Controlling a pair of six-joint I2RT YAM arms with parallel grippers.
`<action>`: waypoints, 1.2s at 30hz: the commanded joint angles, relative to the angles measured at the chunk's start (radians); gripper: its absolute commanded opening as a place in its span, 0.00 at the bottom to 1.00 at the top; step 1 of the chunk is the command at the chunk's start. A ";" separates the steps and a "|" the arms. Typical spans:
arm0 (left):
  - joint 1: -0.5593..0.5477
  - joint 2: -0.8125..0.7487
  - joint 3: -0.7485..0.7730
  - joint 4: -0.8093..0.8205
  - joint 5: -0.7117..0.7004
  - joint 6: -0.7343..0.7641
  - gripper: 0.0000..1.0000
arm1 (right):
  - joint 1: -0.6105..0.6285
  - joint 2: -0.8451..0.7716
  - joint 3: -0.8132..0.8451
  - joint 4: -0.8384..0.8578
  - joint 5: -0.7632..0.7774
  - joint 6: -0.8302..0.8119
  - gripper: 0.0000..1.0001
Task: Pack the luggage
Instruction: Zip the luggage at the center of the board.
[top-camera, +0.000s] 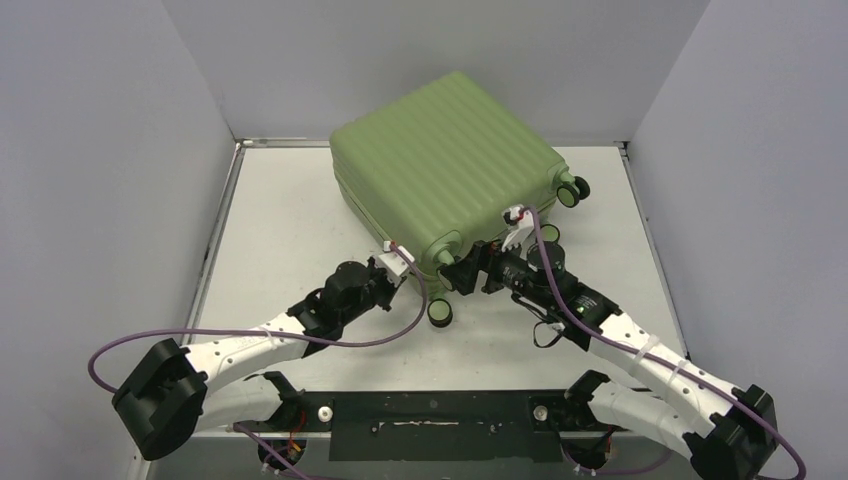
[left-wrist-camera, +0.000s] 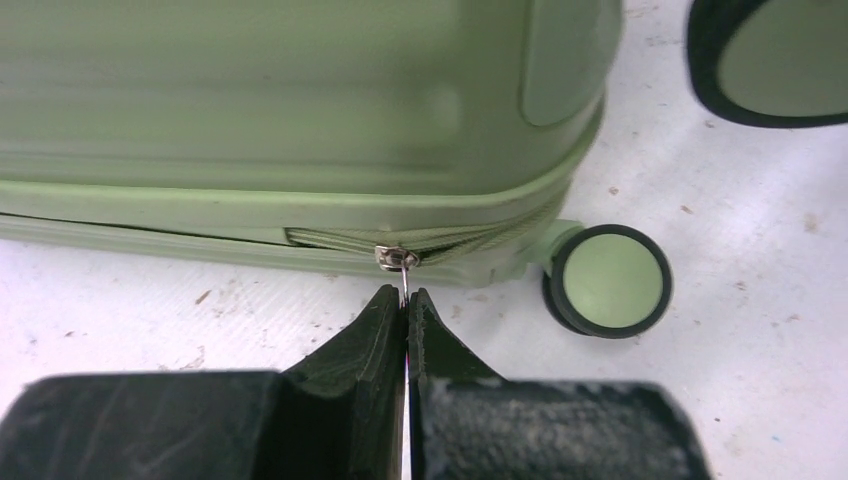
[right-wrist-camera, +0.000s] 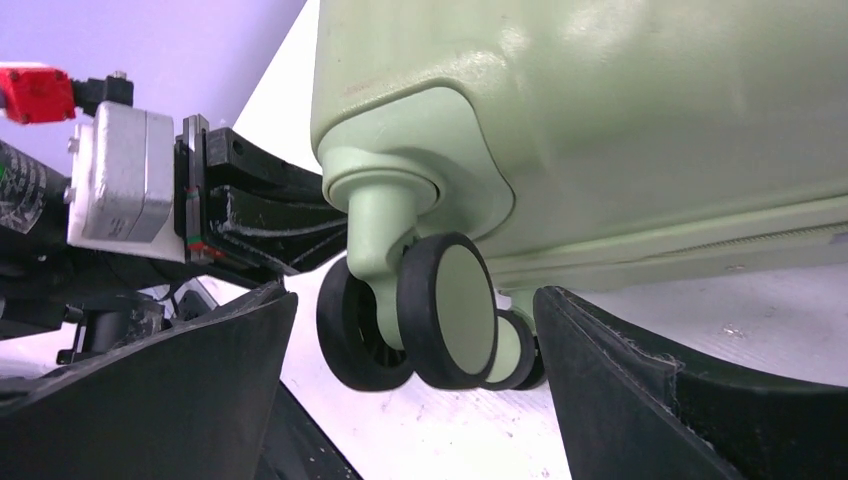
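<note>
Luggage (top-camera: 450, 165): light-green ribbed hard-shell, lying flat on the bench (top-camera: 290, 230), far centre, one corner pointing toward the arms. Both shell halves are together, so the inside is hidden and I can't tell what's in it. Black wheels with green hubs: a pair at the far right corner (top-camera: 572, 190), another pair at the near corner (top-camera: 439, 313).

Left pincer (left-wrist-camera: 406, 295): fingers pressed together, pinching the small metal zipper pull (left-wrist-camera: 397, 260). The slider sits on the seam along the case's near-left side, close to a corner wheel (left-wrist-camera: 610, 280). Zip teeth show running right from the slider, round that corner.

Right pincer (right-wrist-camera: 415, 340): spread wide at the near corner, one finger either side of the twin caster (right-wrist-camera: 455, 310). There's a gap on both sides, nothing gripped.

Shell surfaces in view are plain green. The shell is blurred in the left wrist view.
</note>
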 joint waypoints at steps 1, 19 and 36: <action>-0.054 -0.046 -0.018 0.028 0.124 -0.052 0.00 | 0.026 0.059 0.063 0.059 -0.024 0.013 0.91; -0.134 -0.129 -0.069 0.113 0.115 -0.091 0.00 | 0.152 0.202 0.199 -0.045 0.149 0.038 0.06; -0.209 -0.139 -0.116 0.201 0.120 -0.155 0.00 | 0.298 0.278 0.340 -0.109 0.448 -0.096 0.00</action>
